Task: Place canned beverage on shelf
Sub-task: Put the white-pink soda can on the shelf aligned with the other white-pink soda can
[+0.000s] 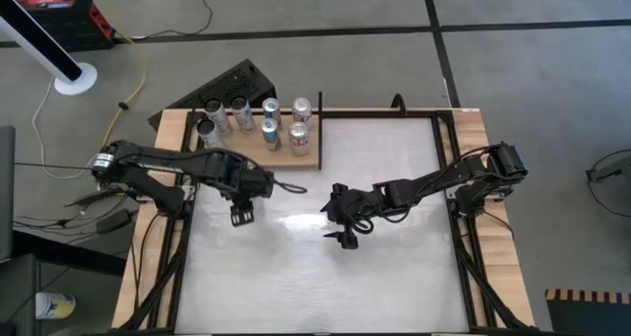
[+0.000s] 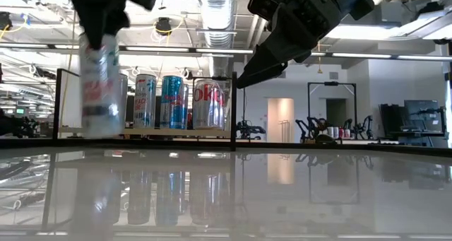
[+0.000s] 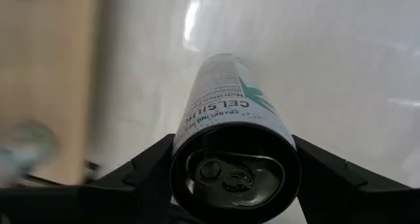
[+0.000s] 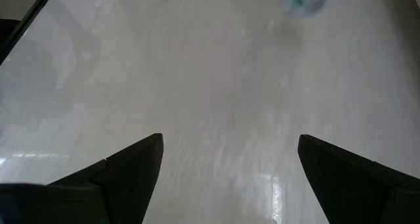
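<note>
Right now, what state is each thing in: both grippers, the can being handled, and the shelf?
Left gripper: fingers around the white Celsius can.
White Celsius can: upright between the fingers.
Right gripper: open, empty.
Light-brown wooden shelf: holds seven upright cans.

You've got a silver Celsius can (image 3: 235, 145), upright, pinched between the left pincer (image 1: 242, 216) fingers above the white tabletop (image 1: 394, 277), near the light wood shelf (image 1: 308, 160) at the far left corner, which carries seven upright cans (image 1: 268, 132).
</note>
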You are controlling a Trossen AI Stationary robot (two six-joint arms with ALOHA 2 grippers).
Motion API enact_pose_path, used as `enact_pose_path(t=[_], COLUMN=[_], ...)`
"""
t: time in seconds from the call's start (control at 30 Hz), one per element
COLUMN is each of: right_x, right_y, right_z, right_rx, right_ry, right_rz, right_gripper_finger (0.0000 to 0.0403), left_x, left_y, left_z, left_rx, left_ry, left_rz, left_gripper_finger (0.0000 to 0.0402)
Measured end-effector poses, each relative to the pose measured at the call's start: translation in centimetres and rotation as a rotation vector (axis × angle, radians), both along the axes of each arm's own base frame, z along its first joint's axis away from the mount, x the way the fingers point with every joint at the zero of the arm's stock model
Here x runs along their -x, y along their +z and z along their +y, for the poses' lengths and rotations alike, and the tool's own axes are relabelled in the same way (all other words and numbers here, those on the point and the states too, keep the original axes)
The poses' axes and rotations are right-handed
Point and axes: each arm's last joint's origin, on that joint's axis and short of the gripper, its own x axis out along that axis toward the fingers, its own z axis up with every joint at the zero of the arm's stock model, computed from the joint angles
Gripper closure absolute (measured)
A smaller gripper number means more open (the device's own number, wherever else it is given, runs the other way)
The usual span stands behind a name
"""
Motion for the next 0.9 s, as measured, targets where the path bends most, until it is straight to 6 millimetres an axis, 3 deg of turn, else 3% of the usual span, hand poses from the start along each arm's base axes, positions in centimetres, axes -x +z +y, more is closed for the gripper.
enact_pose_path(t=[0.13,0.3,0.6,0.9], right_x=[0.0,0.0,-0.2,-0.5], right_y=[0.0,0.0,0.0,0.1], right_z=[0.0,-0.1,-1.0,-3.0], right_rx=[0.004,0.023,0.040,0.054], right_ry=[0.003,0.017,0.002,-0.045], right_rz=[0.001,-0.002,-0.009,-0.021], right_gripper_finger=[0.0023,0.0023,0.0023,0.0023], left_x=[0.5,1.1,3.1,4.0], left_y=[3.0,5.5,5.6,4.9], left_z=[1.8,5.4,12.7,16.7], left_rx=[-0.054,-0.120,-0.109,-0.118], left_ry=[-0.042,-0.060,-0.040,-0.025], left_rz=[0.011,-0.004,0.021,0.029], left_gripper_finger=[0.0169,0.0169,0.0169,0.0169])
